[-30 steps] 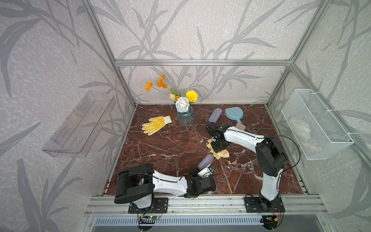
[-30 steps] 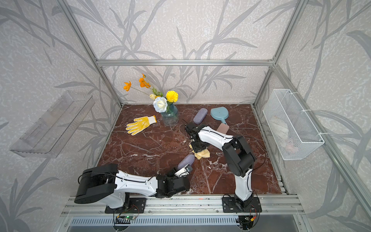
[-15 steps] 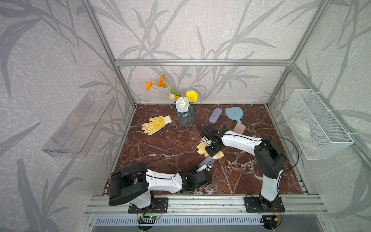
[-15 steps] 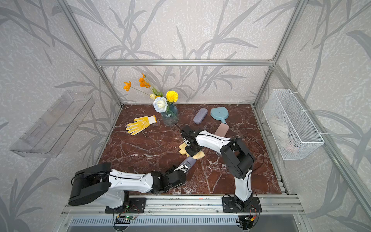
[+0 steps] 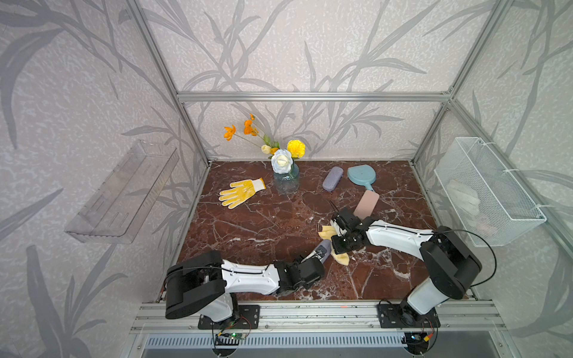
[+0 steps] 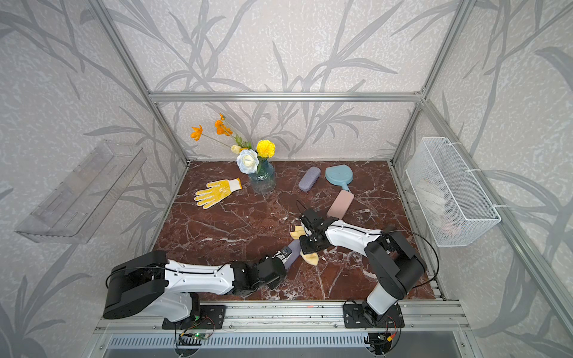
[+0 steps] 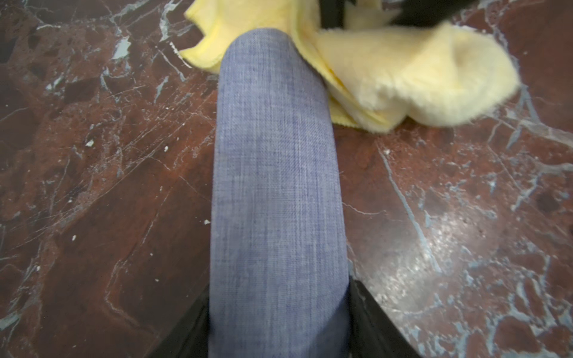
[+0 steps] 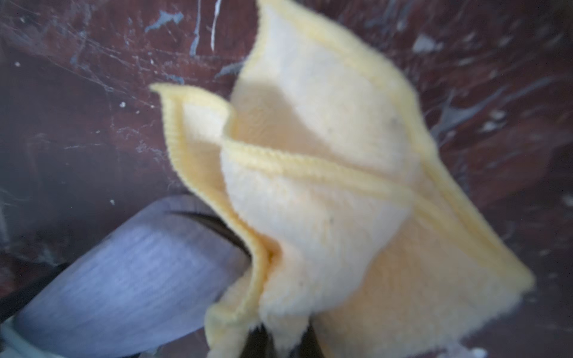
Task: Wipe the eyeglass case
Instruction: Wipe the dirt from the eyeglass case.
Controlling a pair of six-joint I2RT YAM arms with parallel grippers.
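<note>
A blue-grey fabric eyeglass case (image 5: 322,248) (image 6: 293,248) sticks out over the marble floor, with my left gripper (image 5: 313,259) (image 7: 277,310) shut on its near end. The case (image 7: 276,173) runs straight out between the black fingers (image 7: 367,313). My right gripper (image 5: 338,245) (image 8: 280,341) is shut on a fluffy yellow cloth (image 5: 339,259) (image 6: 310,258) (image 8: 325,201). The cloth (image 7: 403,77) lies bunched against the case's far end and right side, touching it. In the right wrist view the case (image 8: 124,288) sits beside the hanging cloth.
At the back stand a flower vase (image 5: 286,181), a yellow glove (image 5: 240,193), a second purple-grey case (image 5: 332,179), a blue hand mirror (image 5: 361,176) and a pink case (image 5: 366,204). A wire basket (image 5: 486,192) hangs on the right wall, a clear shelf (image 5: 124,192) on the left.
My right gripper has carried the cloth toward the front, from beyond the case's far end down along its right side. The left gripper has kept hold of the case, shifting only slightly.
</note>
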